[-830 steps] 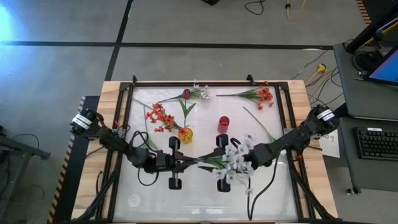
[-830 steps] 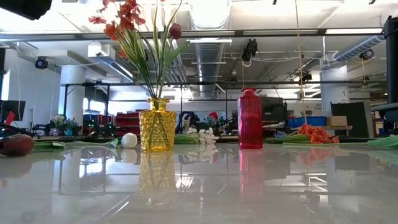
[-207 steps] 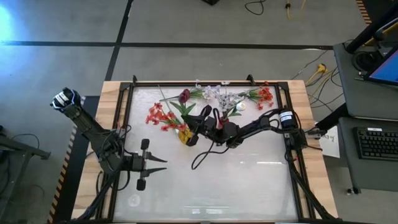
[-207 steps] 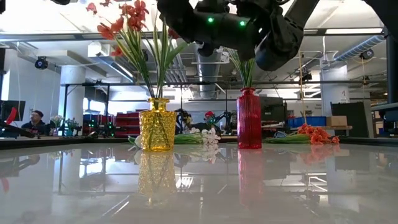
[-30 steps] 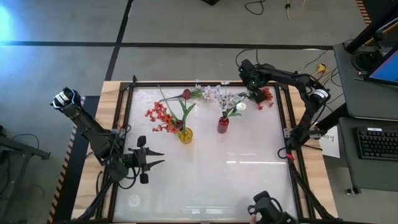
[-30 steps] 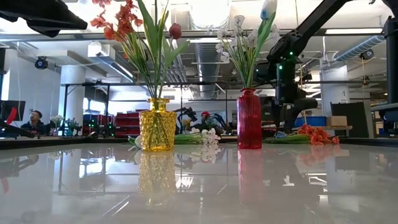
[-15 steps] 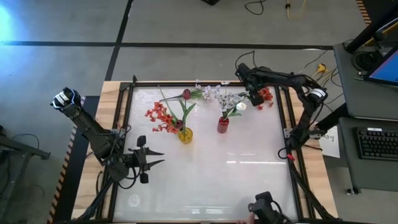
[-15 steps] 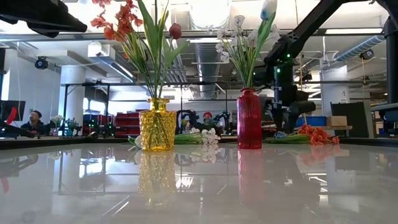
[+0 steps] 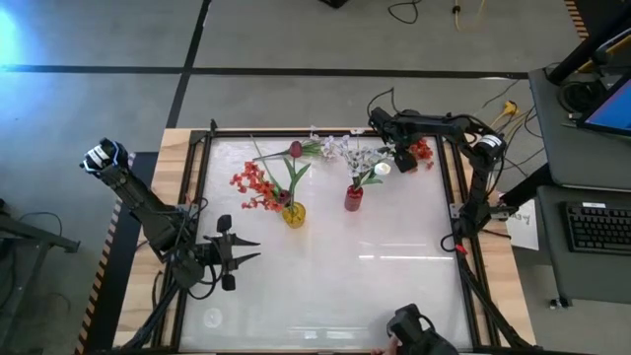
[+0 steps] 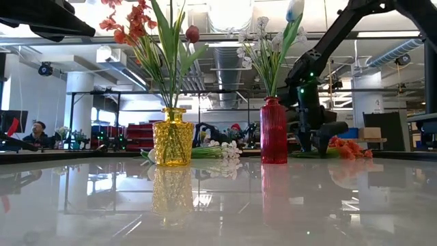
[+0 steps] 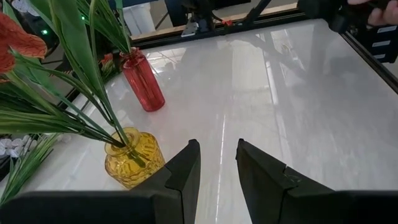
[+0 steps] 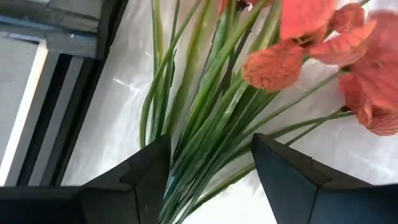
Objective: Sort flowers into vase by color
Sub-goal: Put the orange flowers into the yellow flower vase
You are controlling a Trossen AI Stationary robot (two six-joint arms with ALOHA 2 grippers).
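Observation:
A red-orange spray (image 9: 422, 150) lies flat on the table's far right; in the right wrist view its green stems (image 12: 205, 118) run between the fingers and its blossoms (image 12: 311, 37) lie beyond. My right gripper (image 12: 210, 140) is open, low over those stems (image 10: 315, 142), one finger on either side. The yellow vase (image 9: 294, 215) holds a red-orange spray and a dark red tulip (image 10: 192, 34). White flowers stand in the red vase (image 9: 353, 198). A white spray (image 9: 320, 146) lies at the far edge. My left gripper (image 9: 251, 250) waits open at the near left.
The table's black frame rail (image 12: 68, 93) runs close beside the right gripper. The two vases (image 10: 172, 137) (image 10: 274, 130) stand mid-table with tall stems. A dark round object (image 9: 414, 330) sits at the near edge. The near half of the white table is bare.
My right gripper has come down from above mid-table to the red-orange spray lying at the far right, and now stands just over the table. The vases have stayed put; the white flowers held mid-table before now stand in the red vase.

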